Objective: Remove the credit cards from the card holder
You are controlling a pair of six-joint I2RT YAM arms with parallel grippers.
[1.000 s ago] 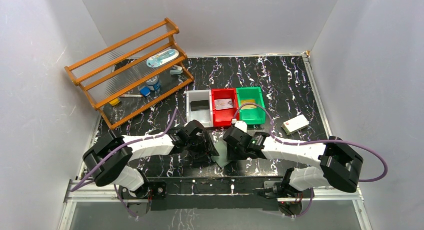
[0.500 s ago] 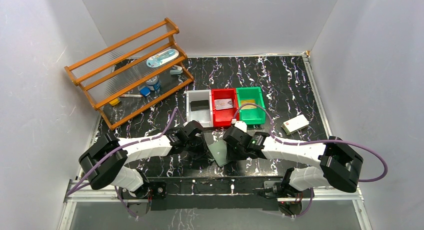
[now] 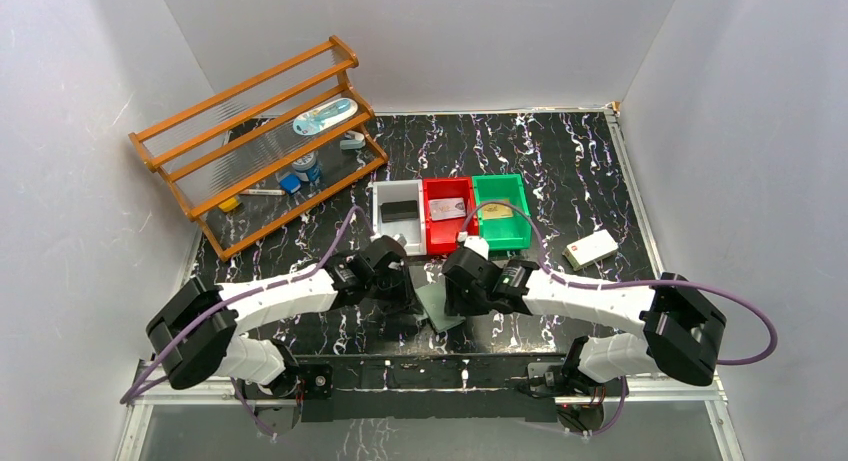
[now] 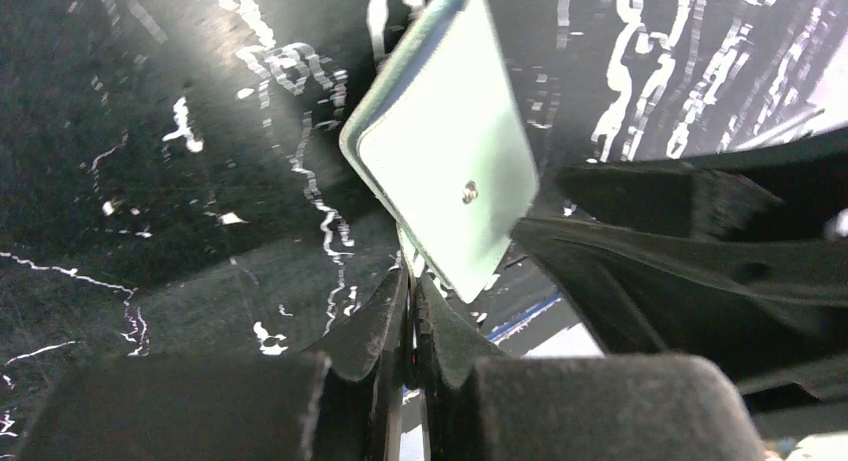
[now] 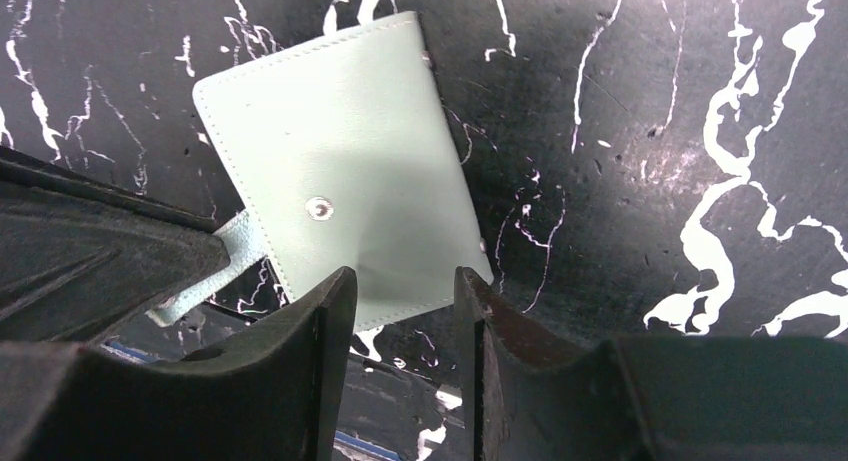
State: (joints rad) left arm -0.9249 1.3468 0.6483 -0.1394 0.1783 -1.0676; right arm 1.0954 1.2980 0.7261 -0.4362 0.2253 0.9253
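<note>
The card holder (image 5: 340, 171) is a pale grey-green wallet showing its outer face with a metal snap. It sits tilted between both grippers near the table's front (image 3: 437, 303). My left gripper (image 4: 410, 279) is shut on the holder's thin side tab, low at the holder's (image 4: 440, 171) near edge. My right gripper (image 5: 400, 306) is open, its fingertips either side of the holder's near edge without pinching it. One dark credit card (image 3: 399, 210) lies in the white bin and a pale printed one (image 3: 447, 208) in the red bin. From above, the left gripper (image 3: 408, 297) and right gripper (image 3: 453, 297) flank the holder.
White bin (image 3: 384, 221), red bin (image 3: 430, 229) and green bin (image 3: 515, 231) stand in a row just beyond the grippers. A white box with a red mark (image 3: 590, 249) lies to the right. A wooden rack (image 3: 260, 146) with small items stands at the back left.
My left gripper has gone from open to shut, now pinching the holder's tab. The holder is still in about the same place. The right gripper has moved slightly.
</note>
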